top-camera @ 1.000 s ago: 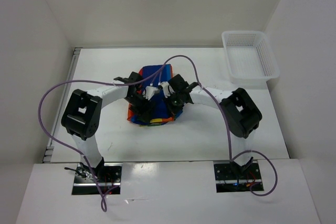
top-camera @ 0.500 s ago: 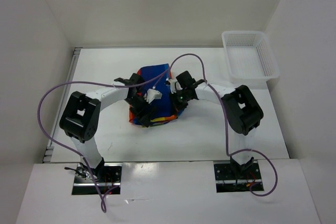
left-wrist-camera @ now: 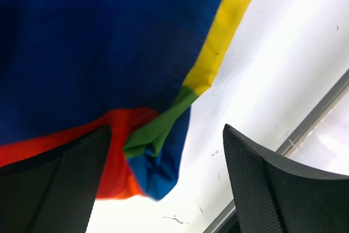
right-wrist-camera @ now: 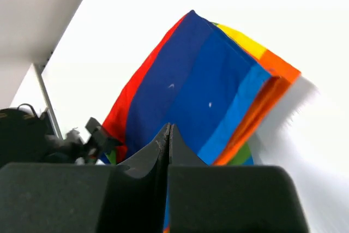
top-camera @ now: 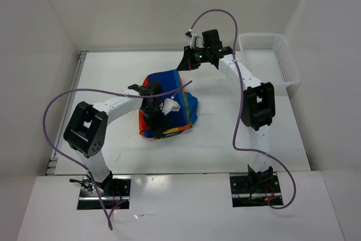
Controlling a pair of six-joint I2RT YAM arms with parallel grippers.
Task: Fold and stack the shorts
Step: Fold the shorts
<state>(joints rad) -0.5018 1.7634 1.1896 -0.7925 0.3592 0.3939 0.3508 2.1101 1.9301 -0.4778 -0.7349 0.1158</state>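
The rainbow-striped shorts (top-camera: 169,86) lie bunched in the middle of the white table, blue side up with red, orange and green at the front edge. My left gripper (top-camera: 159,118) hovers over their front part, open. In the left wrist view (left-wrist-camera: 163,135) the jaws stand wide apart over a hanging corner of the shorts (left-wrist-camera: 98,42). My right gripper (top-camera: 185,62) is raised near the back of the table, apart from the shorts. It is shut and empty in the right wrist view (right-wrist-camera: 169,127), looking back at the shorts (right-wrist-camera: 207,91).
A white mesh basket (top-camera: 265,36) stands at the back right corner of the table. Purple cables loop from both arms; one (top-camera: 169,90) crosses above the shorts. White walls enclose the table on three sides.
My right gripper has left the shorts and swung up and back to the far side of the table. The shorts have spread a little to the right. My left gripper stays over them.
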